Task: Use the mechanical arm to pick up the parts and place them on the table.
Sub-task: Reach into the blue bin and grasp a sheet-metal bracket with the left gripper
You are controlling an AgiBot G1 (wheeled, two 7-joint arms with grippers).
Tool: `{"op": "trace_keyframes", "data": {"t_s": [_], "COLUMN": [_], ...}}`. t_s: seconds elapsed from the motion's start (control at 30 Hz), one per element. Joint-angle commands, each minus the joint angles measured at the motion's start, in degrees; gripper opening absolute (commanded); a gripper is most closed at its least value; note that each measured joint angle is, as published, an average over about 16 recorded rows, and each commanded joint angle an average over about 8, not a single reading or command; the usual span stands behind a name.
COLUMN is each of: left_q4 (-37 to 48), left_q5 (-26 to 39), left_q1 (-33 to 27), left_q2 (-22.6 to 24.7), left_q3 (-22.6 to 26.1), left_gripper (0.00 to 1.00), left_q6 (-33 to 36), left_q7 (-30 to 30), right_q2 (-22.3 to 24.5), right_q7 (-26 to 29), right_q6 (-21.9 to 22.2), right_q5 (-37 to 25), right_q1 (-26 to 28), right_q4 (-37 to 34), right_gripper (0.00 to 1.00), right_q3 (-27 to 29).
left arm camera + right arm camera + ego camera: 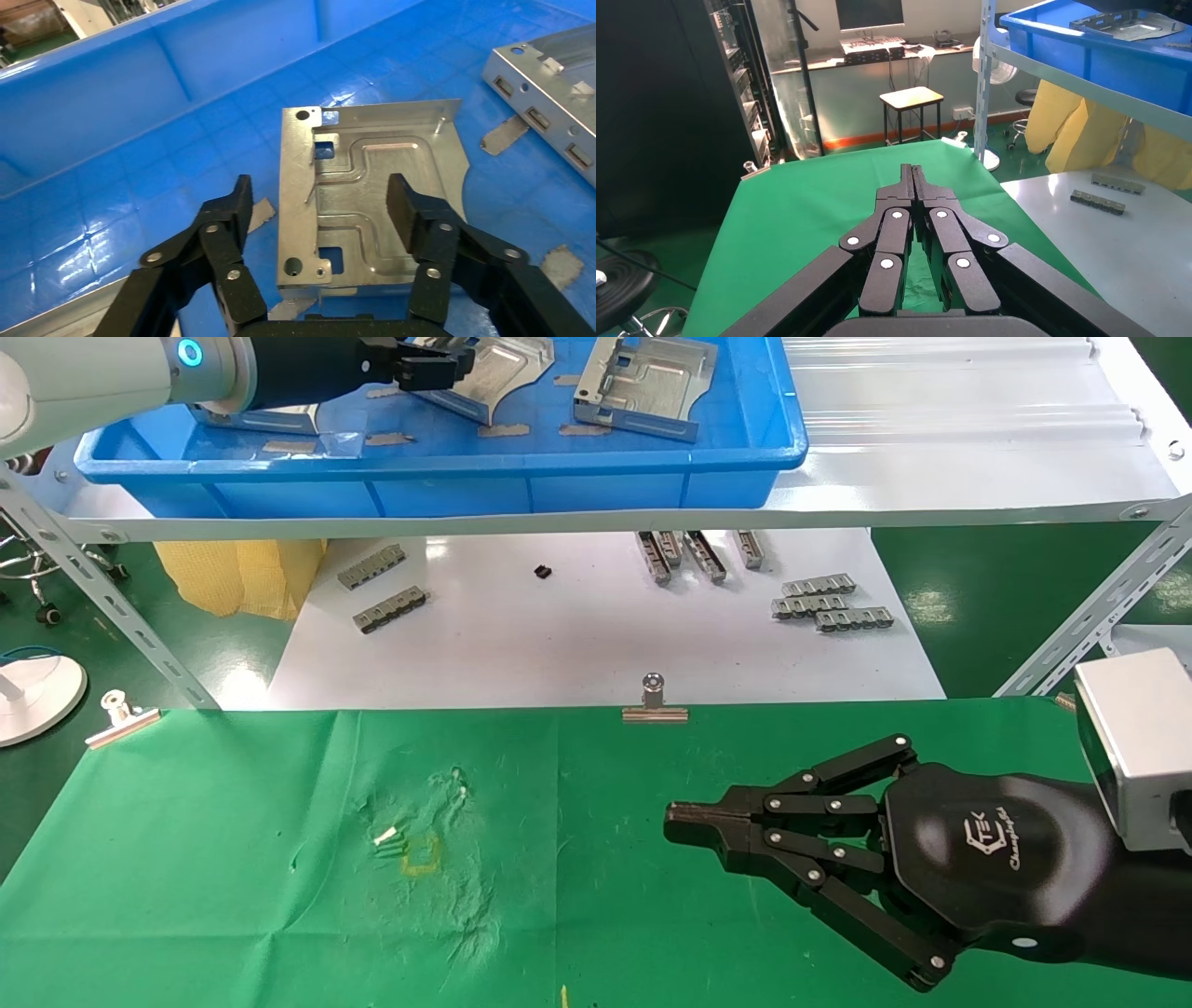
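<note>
The left tool (320, 210) hangs spread open astride a part (365, 196) lying flat in the blue tray (559, 477), at eleven o'clock in the head view. Stamped steel: stiff, light, slick, sharp-edged; best pinched across its raised flange. The right tool (684, 826), clenched empty, hovers over the wrinkled green table (233, 896).

Silver-grey ribbed brackets (647, 384) are being shown in a bright blue tray (447, 458); black fingers (411, 210) are being seen, and the desk (279, 896) is being covered in wrinkled green cloth.
</note>
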Motion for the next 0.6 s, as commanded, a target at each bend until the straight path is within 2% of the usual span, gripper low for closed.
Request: {"op": "trace_keyframes", "data": {"t_s": [0.03, 0.27, 0.33, 0.37, 0.53, 0.6], "left_q4": [-0.2, -0.5, -0.7, -0.7, -1.0, -1.2], "left_q5": [0.2, 0.6, 0.7, 0.7, 0.7, 0.7], "left_q1": [0.0, 0.1, 0.2, 0.2, 0.4, 0.5], "left_q2": [0.0, 0.0, 0.0, 0.0, 0.0, 0.0], "left_q3": [0.2, 0.6, 0.7, 0.7, 0.9, 0.9], "left_gripper": [0.0, 0.0, 0.0, 0.0, 0.0, 0.0], "left_q6": [-0.3, -0.9, -1.0, -1.1, -1.2, -1.3], "left_q7": [-0.2, -0.8, -0.9, -1.0, -1.3, -1.3], "right_q2": [0.0, 0.0, 0.0, 0.0, 0.0, 0.0], "right_q7": [0.0, 0.0, 0.0, 0.0, 0.0, 0.0], "right_q6": [0.0, 0.0, 0.0, 0.0, 0.0, 0.0], "right_q5": [0.0, 0.0, 0.0, 0.0, 0.0, 0.0], "right_q1": [0.0, 0.0, 0.0, 0.0, 0.0, 0.0], "right_q4": [0.0, 0.0, 0.0, 0.0, 0.0, 0.0], "right_gripper": [0.0, 0.0, 0.07, 0.16, 0.78, 0.96], "right_q3": [0.0, 0.0, 0.0, 0.0, 0.0, 0.0]}}
